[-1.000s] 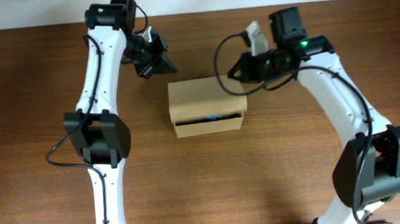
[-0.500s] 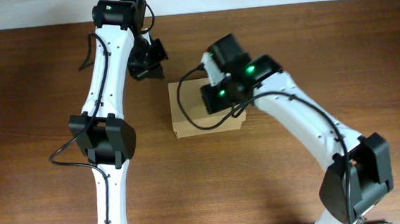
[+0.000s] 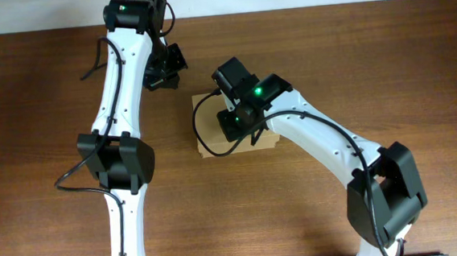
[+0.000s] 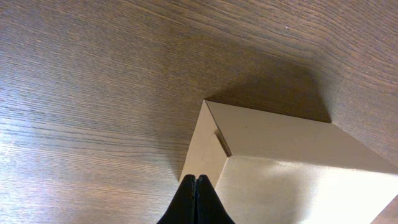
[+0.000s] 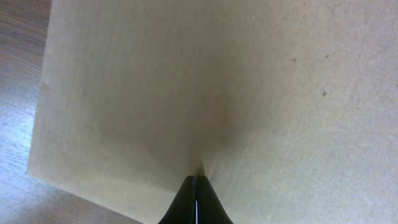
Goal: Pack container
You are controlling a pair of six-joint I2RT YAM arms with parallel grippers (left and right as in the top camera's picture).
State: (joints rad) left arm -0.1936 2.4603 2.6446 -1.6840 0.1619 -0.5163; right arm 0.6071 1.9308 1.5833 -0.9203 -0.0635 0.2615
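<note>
The container (image 3: 206,128), a plain tan cardboard box, sits mid-table and is mostly covered from above by my right arm. My right gripper (image 3: 241,121) is directly over it. In the right wrist view the shut tips (image 5: 196,180) rest against the box's flat top (image 5: 186,81), which fills nearly the whole view. My left gripper (image 3: 170,72) hovers off the box's back left corner. In the left wrist view it is shut and empty (image 4: 196,179), just above that corner of the container (image 4: 280,162). What the box holds is hidden.
Brown wooden table (image 3: 385,60) all around the box. A pale wall strip (image 3: 35,12) runs along the far edge. Both arm bases stand at the near edge, left (image 3: 123,232) and right (image 3: 383,206).
My right arm has swung left from behind the box's right end to over its top, tips now against the cardboard. The left gripper has drawn back slightly from the box.
</note>
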